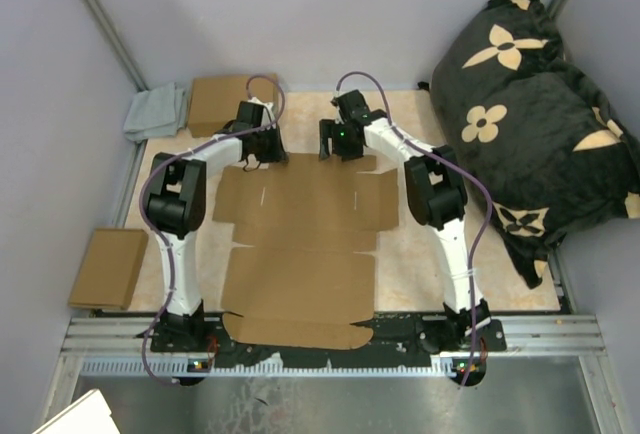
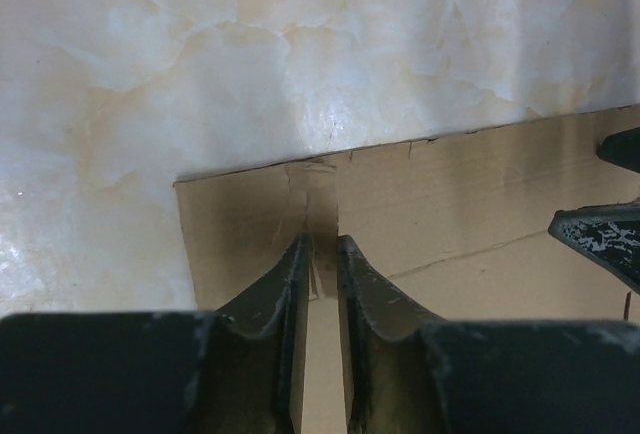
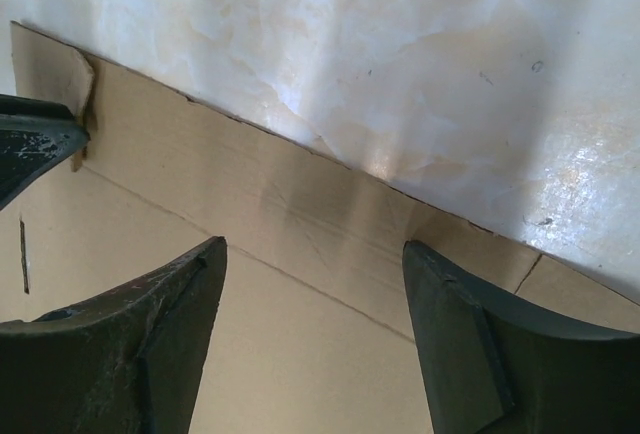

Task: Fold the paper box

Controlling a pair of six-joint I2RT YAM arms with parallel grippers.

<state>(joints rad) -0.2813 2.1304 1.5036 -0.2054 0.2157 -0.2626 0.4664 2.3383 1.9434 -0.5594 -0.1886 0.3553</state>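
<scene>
The paper box (image 1: pixel 300 254) lies flat and unfolded on the marble-patterned table, a brown cardboard blank with flaps and slits. Both grippers hover at its far edge. My left gripper (image 2: pixel 320 244) sits over the far flap (image 2: pixel 420 204) near its left corner, its jaws a narrow gap apart with a raised crease of the flap between them; the cardboard edge just ahead shows a crumpled crease. In the top view it is at the far left corner (image 1: pixel 262 159). My right gripper (image 3: pixel 315 244) stands wide open above the far flap's fold line (image 3: pixel 300 214), its jaws empty, to the right of the left one (image 1: pixel 335 149).
A flattened brown box (image 1: pixel 225 102) and a grey cloth (image 1: pixel 155 112) lie at the back left. Another brown box (image 1: pixel 108 267) rests off the table's left side. A black flower-patterned cushion (image 1: pixel 530 104) fills the right. Bare tabletop (image 2: pixel 300 54) lies beyond the flap.
</scene>
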